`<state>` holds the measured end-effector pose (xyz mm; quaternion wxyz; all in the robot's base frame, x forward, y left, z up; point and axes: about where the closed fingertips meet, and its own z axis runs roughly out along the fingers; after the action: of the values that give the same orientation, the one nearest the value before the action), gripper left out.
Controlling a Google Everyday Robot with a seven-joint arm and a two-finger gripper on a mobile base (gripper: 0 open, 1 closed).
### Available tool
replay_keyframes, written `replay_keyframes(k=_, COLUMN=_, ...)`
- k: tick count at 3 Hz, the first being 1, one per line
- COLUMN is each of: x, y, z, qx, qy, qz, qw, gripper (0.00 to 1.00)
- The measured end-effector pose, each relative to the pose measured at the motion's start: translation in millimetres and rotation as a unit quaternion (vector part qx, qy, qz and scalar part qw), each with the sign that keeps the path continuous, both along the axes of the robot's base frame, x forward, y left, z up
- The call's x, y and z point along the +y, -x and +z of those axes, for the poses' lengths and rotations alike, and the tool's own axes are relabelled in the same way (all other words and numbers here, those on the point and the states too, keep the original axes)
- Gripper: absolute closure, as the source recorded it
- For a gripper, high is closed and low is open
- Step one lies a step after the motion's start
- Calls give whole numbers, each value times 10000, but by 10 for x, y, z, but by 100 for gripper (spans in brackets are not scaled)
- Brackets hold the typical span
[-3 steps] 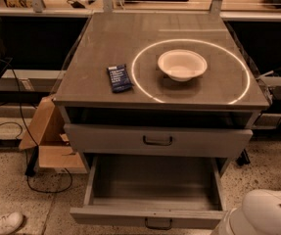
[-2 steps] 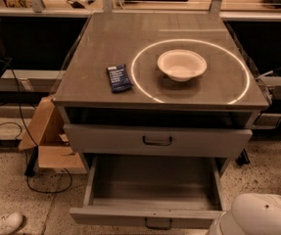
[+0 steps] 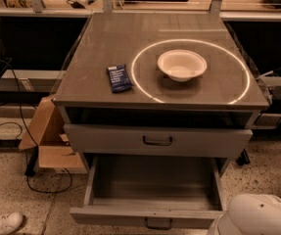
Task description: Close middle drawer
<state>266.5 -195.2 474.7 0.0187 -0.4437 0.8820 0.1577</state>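
The middle drawer (image 3: 111, 215) stands pulled far out at the bottom of the cabinet (image 3: 81, 89), below the taller drawer (image 3: 105, 140). Its tray is exposed and appears empty, and its low front panel lies at the lower edge of the view. Judged from this position, the closing step is not yet begun. To close it well, place the contact on the front panel at or just beside the handle (image 3: 158, 224), at centre, so that the tray does not skew on its runners. Push straight toward the cabinet, level with the panel, and keep the force steady until the panel sits flush under the taller drawer. An off-centre push is likely to jam the tray. Do not bear downward on the extended tray. The bowl (image 3: 181, 65) and the packet (image 3: 118, 78) rest on the cabinet top, well clear of the path. The gripper is shut but out of view, so what it touches cannot be told. Only a white rounded robot part (image 3: 257, 217) shows at the lower right corner, just beside the drawer's right front end.
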Motion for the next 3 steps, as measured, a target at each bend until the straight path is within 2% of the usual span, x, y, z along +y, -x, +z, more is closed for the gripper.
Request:
replay_keyframes(k=1, x=-27, y=-93, z=-267, qx=27, qy=-63, qz=-285, qw=9996, gripper=100)
replay_keyframes(k=2, x=-27, y=-254, z=-505, qx=-60, qy=-302, qz=-600, qw=9977, gripper=100)
replay_keyframes(k=3, x=-22, y=-374, z=-640, qx=-171, qy=-481, qz=-765, qw=9958, gripper=100)
